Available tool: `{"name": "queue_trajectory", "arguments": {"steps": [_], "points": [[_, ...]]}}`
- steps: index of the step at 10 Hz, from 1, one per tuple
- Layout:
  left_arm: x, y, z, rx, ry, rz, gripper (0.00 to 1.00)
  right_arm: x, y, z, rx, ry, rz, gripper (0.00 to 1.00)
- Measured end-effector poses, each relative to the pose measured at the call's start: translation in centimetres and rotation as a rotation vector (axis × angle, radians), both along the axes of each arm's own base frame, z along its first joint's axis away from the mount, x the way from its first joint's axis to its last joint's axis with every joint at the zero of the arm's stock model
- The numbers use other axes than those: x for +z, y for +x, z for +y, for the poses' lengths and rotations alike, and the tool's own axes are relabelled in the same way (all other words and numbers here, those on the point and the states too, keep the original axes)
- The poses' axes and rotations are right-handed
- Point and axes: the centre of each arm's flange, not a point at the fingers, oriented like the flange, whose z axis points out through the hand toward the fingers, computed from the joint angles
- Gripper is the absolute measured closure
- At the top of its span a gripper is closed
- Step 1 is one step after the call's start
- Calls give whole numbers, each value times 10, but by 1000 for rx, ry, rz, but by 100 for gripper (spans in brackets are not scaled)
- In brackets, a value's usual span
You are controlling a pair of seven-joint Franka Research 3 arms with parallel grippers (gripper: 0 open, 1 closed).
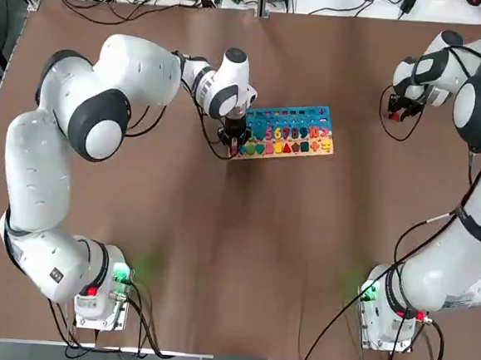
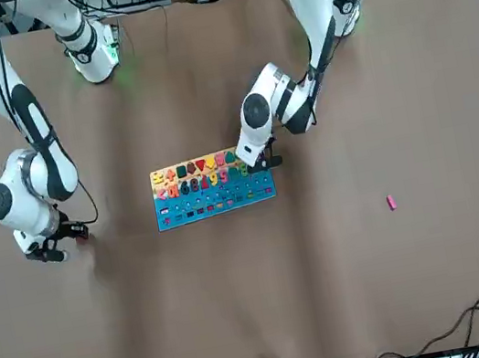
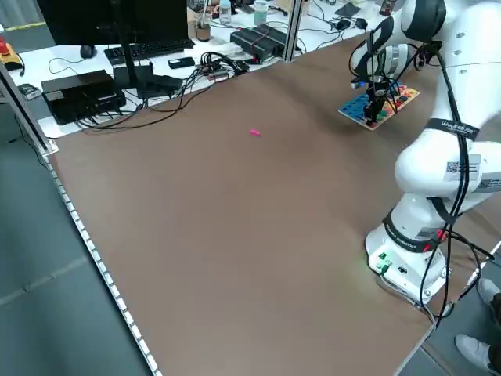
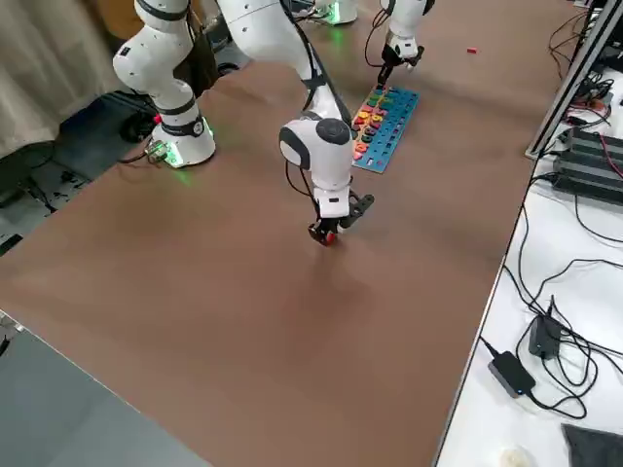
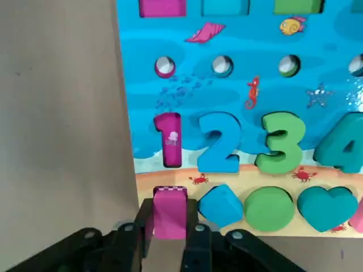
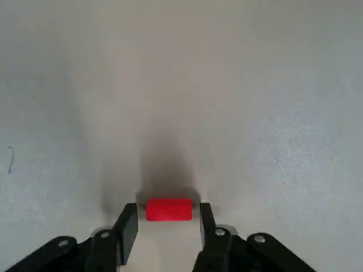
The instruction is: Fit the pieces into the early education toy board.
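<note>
**One piece gripped, two loose**

Your left gripper point(image 5: 169, 238) is clamped on a magenta block point(image 5: 169, 211) at the tan strip's end of the blue toy board point(image 1: 291, 117), mid-table. Your right gripper point(image 6: 168, 224) is open around one red piece point(image 6: 169, 208) well apart. One pink piece point(image 2: 391, 201) lies alone.

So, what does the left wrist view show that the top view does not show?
Only the left wrist view shows the magenta piece held in the left hand, at the board's corner below the pink numeral 1. Only the top view shows the right hand, far from the board. Both show the toy board on the brown table.
</note>
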Motion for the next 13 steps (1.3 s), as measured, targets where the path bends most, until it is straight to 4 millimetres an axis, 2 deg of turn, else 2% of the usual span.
{"name": "queue_trajectory", "arguments": {"steps": [13], "points": [[0,2,1,4,-1,-2,74,2,2,0,0,-1,-6,57]]}}
